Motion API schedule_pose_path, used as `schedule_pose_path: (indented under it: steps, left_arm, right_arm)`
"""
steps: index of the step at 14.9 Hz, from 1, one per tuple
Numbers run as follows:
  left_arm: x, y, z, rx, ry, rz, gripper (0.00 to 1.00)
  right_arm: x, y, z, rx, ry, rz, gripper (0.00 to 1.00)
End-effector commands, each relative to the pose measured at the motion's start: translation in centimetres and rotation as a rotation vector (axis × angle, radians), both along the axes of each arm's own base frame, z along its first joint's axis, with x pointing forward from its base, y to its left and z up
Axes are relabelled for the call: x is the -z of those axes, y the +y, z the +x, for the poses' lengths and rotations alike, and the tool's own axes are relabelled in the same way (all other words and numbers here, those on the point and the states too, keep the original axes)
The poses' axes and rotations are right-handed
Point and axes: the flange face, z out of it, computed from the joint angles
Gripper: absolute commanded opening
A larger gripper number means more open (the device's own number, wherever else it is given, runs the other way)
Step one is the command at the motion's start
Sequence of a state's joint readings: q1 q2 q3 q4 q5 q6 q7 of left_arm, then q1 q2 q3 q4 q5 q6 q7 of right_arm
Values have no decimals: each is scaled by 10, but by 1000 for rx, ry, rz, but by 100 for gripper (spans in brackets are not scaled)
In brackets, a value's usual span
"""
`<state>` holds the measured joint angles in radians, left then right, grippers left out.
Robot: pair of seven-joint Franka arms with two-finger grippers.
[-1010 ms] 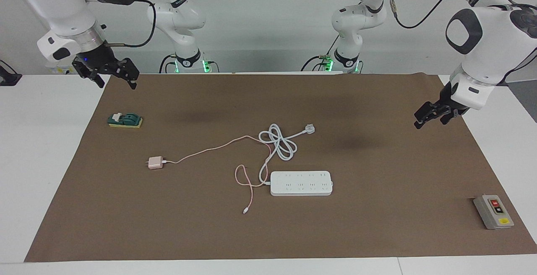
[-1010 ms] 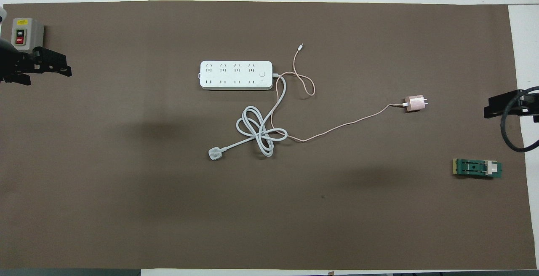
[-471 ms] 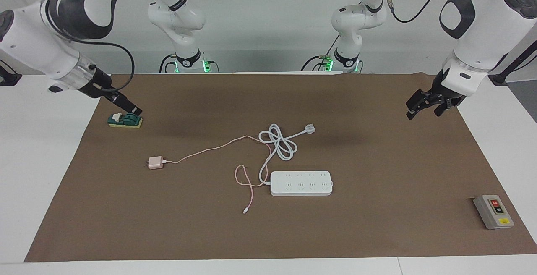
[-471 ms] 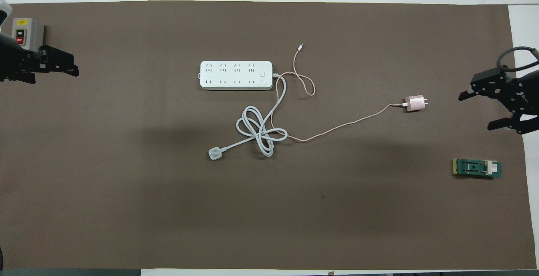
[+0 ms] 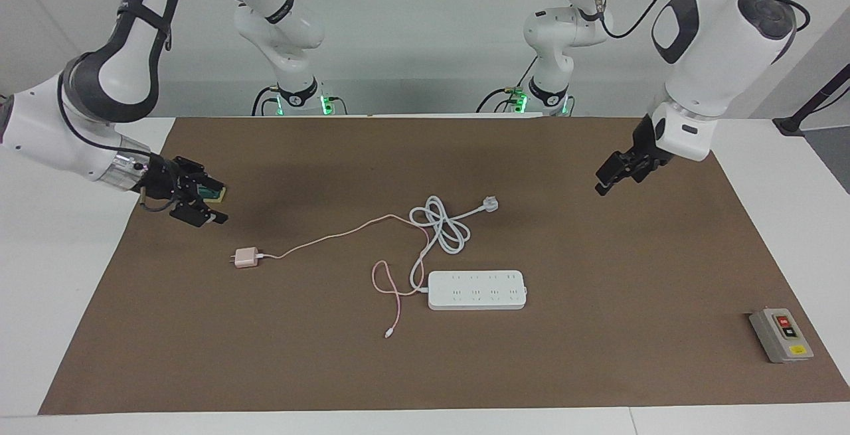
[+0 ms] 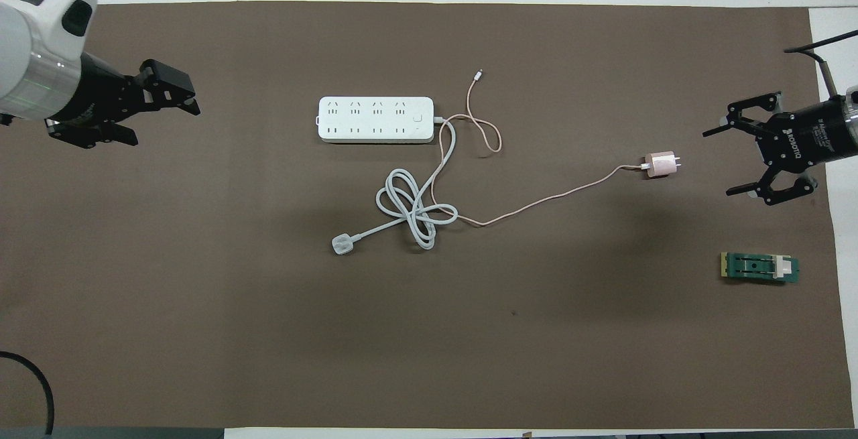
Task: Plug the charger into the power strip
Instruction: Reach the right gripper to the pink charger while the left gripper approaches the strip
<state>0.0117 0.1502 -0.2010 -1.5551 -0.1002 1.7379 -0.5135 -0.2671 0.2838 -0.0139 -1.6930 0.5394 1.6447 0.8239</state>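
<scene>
Nearest the robots lies a green clip block (image 6: pixel 759 268) toward the right arm's end of the brown mat (image 6: pixel 201 325); in the facing view the right pincer (image 5: pixel 199 202) partly hides it. That pincer is spread wide and empty over the mat's edge, and only the overhead view shows "ROBOTIQ" on its body. A white three-pin plug (image 5: pixel 491 204) and its looped grey-white cord (image 5: pixel 441 226) come next. The charger (image 5: pixel 246 258) lies farther out on the worktop, prongs toward the right arm's end, well apart from the power strip (image 5: pixel 477 289), farther still at mid-mat. The left pincer (image 5: pixel 614 173) hangs open and empty over the mat. Farthest is a grey button box (image 5: pixel 781 335), seen only in the facing view, its lettering too small to read.
</scene>
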Motion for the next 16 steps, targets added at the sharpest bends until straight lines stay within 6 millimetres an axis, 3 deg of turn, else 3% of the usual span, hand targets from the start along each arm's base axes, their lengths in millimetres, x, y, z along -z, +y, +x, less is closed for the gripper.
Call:
schedule_pose_path:
  steps: [1,3,6,13,16]
  left_arm:
    - [13,-6,-10,-39,-58,-22,100]
    - [11,-28,-15,-5,-67,-28,100]
    - [3,-33,-16,-67,-28,-89,100]
    - [-5,-40,-17,-119,41,-275,100]
    - [-5,-42,-16,-104,34,-288,100]
  right_arm:
    - [41,-15,10,95,41,47,100]
    - [65,-27,9,129,68,73,100]
    - [105,-45,7,109,61,99,100]
    - [142,-37,11,91,29,133,100]
    - [148,-36,12,104,15,124,100]
